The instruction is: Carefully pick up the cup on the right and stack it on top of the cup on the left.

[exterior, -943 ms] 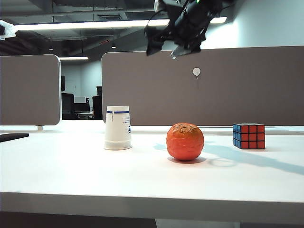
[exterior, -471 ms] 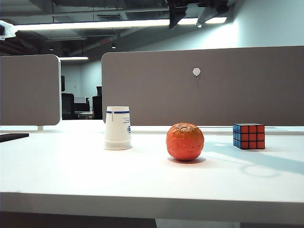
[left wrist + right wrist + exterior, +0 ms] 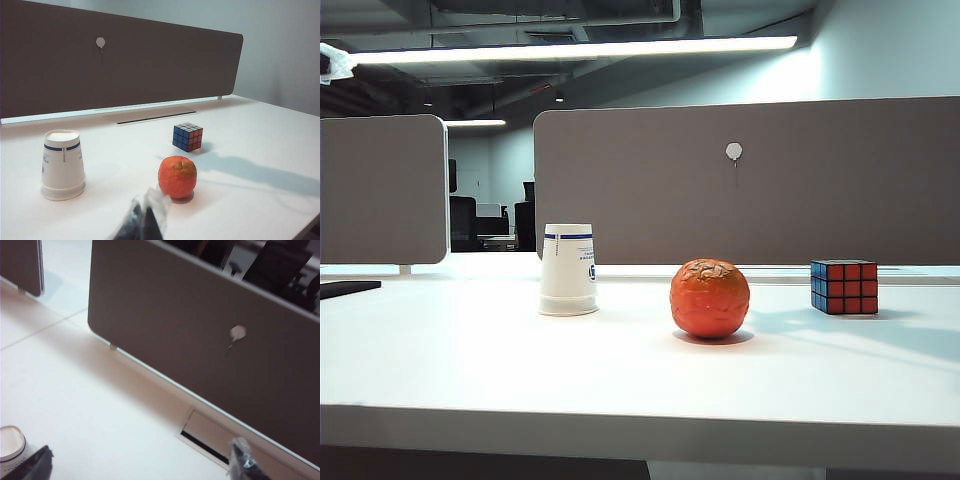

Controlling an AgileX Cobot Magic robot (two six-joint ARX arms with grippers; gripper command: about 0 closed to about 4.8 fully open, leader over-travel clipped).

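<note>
Two white paper cups [image 3: 568,270] with blue stripes stand nested upside down on the table, left of centre. They also show in the left wrist view and at the edge of the right wrist view. No separate cup on the right is in view. My left gripper [image 3: 145,220] hangs shut and empty, short of the cups and the orange. High above the table, my right gripper [image 3: 140,467] is open wide with nothing between its fingertips [image 3: 243,456]. Only the tip of my left gripper shows in the exterior view, at the upper left edge.
An orange [image 3: 709,298] sits mid-table, right of the cups. A Rubik's cube [image 3: 844,286] stands farther right. Grey partition panels [image 3: 750,180] close off the back of the table. A flat dark object [image 3: 348,288] lies at the far left edge.
My right gripper rose from above the orange and left the exterior view through the top. Its shadow on the table faded. The cups, orange and cube have not moved.
</note>
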